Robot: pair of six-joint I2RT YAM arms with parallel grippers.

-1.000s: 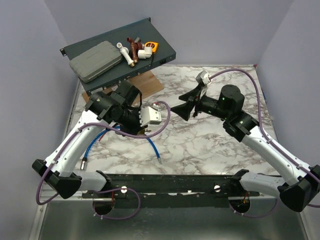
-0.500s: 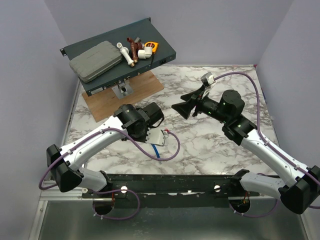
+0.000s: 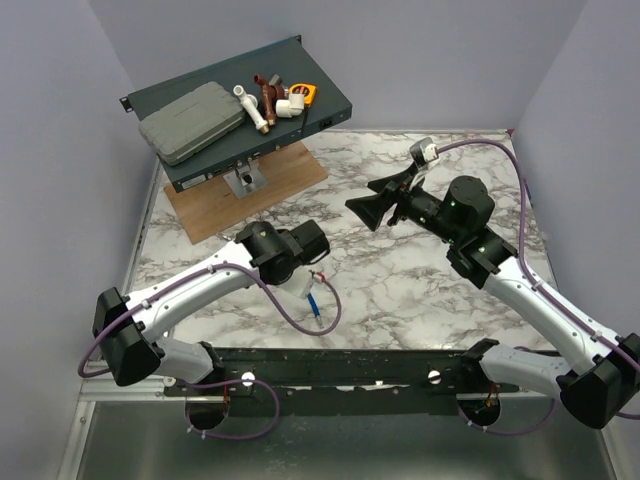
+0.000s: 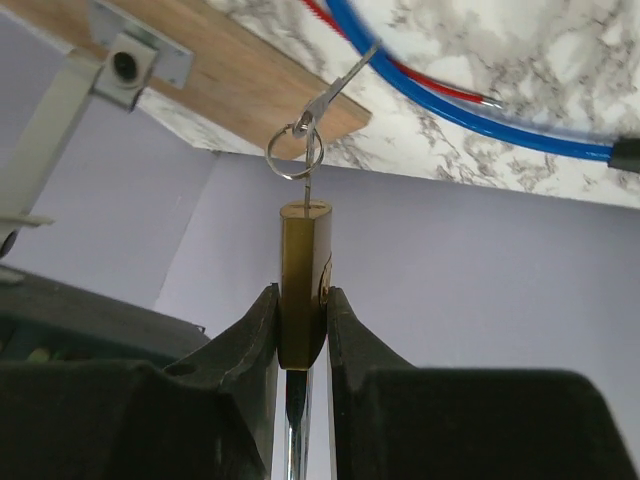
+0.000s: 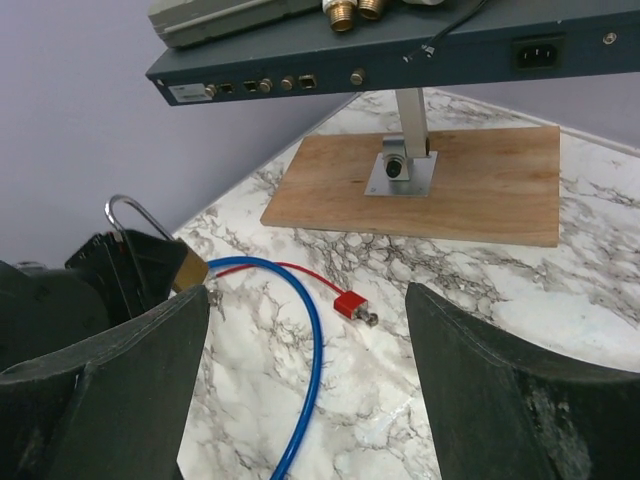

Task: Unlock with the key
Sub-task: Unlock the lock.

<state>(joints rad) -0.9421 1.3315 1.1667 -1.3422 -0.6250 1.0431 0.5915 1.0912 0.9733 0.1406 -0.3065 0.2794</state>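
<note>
1. Sinking a little over the last second, the left arm is now reaching low toward the table's middle, uncovering the board (image 3: 245,190) it was hiding. The right gripper (image 3: 372,208) has been drawing slightly away from it, and its jaws have been spreading.
2. The left gripper (image 4: 302,300) is clenching the padlock (image 4: 303,270), pinching the brass body edge-on between both fingers. The shackle (image 4: 293,430) is running back between the fingers toward the wrist.
3. The key (image 4: 307,190) is showing as a thin silver-grey sliver just beyond the left fingertips, seen edge-on, with one end meeting the padlock's end face. Its other end is hanging on a ring (image 4: 294,157), and a second key (image 4: 340,85) is angling off that ring, farther from the fingers.
4. The right gripper is released, with its jaws standing wide and nothing between them. Ahead of it a blue cable (image 5: 300,360) and a red plug (image 5: 352,305) are lying on the marble. To its left, the padlock is peeking out of the left gripper.
5. Beyond the right gripper, past the board, a dark tray (image 3: 310,115) is sitting on a post. It is carrying a grey case (image 3: 190,122), some pipe fittings (image 3: 265,100) and a yellow tool (image 3: 303,93).
</note>
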